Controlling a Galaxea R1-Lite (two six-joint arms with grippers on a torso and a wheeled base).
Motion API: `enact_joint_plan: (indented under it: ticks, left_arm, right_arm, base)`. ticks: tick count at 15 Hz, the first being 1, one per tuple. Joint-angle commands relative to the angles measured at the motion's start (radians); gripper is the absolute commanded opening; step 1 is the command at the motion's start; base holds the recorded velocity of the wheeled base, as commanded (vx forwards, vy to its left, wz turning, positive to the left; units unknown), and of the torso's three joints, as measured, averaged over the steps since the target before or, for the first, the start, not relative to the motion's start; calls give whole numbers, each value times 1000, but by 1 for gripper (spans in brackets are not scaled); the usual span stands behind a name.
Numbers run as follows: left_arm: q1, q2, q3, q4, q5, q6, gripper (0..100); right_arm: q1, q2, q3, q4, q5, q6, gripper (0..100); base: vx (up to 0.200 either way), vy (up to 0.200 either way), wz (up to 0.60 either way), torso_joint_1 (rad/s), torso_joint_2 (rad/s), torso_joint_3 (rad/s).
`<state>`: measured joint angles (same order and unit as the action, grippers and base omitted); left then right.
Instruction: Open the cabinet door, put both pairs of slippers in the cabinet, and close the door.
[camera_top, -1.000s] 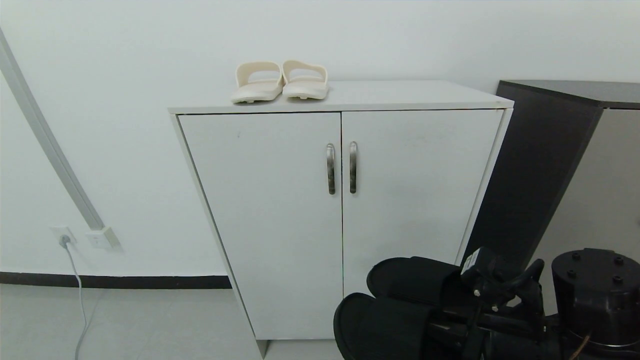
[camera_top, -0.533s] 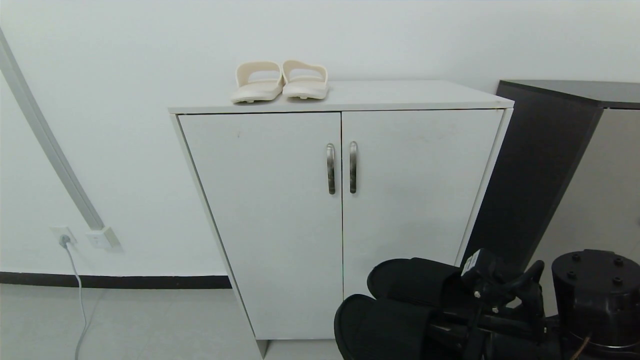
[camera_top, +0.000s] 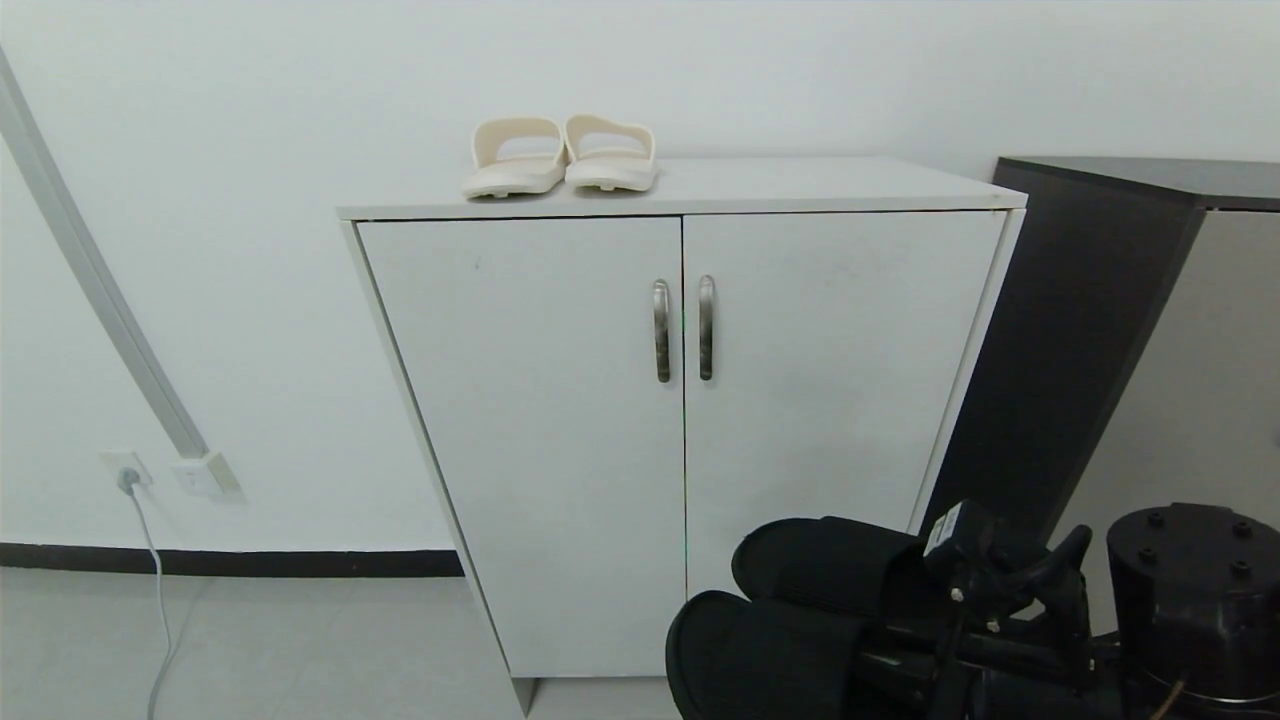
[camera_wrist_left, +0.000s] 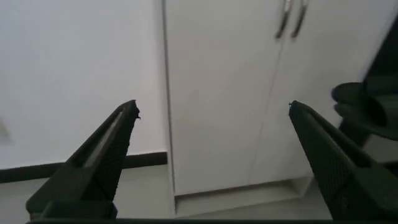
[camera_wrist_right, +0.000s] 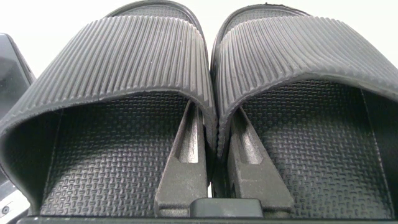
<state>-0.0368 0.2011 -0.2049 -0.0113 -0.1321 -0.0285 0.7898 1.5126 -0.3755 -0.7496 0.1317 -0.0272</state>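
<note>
**Surroundings.** We list a dark cabinet standing just beside the right side of the white cabinet. A wall socket sits low on the left, with a grey cable plugged in and hanging to the floor. Beside the socket is a small white box at the foot of a slanting grey conduit. In the way: the left door and right door are both shut, meeting at the middle.

**Room.** White wall, a black skirting strip along its base, pale grey floor.

**Task items.**
- White cabinet – flat top, plain doors, and two upright metal handles close together on either side of the centre seam.
- Cream slippers – a pair on the cabinet top, toward its left rear. They lie side by side and touching, straps arched upward.
- Black slippers – a pair held low in front of the right door, off the floor. They have ribbed straps and textured footbeds, and lie side by side.

**Hands.**
- Right hand – one finger lies inside each black slipper, under the strap. The two fingers are clamped together on the adjoining inner side walls.
- Left hand – fingers spread wide apart, low and facing the left part of the white cabinet.
</note>
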Motion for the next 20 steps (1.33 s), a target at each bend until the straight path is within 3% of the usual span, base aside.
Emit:
enact_joint_plan:
  ticks: [1,4,7,11,13,15,17,19,20]
  left_arm:
    - [-31,270,-19,-108,-98,2,100]
    - [-31,460,-31,-271,-205,2,100]
    - [-60,624,-56,-384,-245,4,100]
    - [-186,822,-172,-506,-245,-1,100]
    - [-264,882,-246,-506,-245,-10,100]
    - [-385,971,-317,-509,-242,-33,100]
    - [-431,1054,-370,-544,-244,-41,100]
    - [-477,1107,-415,-596,-244,-74,100]
    - [-517,1152,-450,-636,-242,-111,100]
  right_arm:
    - [0,1,1,-2,2,0,0]
    - [2,1,1,-4,0,-2,0]
    - [2,3,6,-4,2,-16,0]
    - [3,3,9,-4,5,-16,0]
    - [5,3,9,-4,5,-16,0]
    - [5,8,9,-4,5,-14,0]
    - [5,11,10,-4,5,-14,0]
    - [6,17,10,-2,5,-14,0]
    - [11,24,12,-4,5,-16,0]
  base:
    - [0,0,0,0,0,0]
    - [0,0,0,0,0,0]
    - [0,0,0,0,0,0]
    - [0,0,0,0,0,0]
    - [0,0,0,0,0,0]
    - [0,0,0,0,0,0]
    - [0,0,0,0,0,0]
    - [0,0,0,0,0,0]
    - [0,0,0,0,0,0]
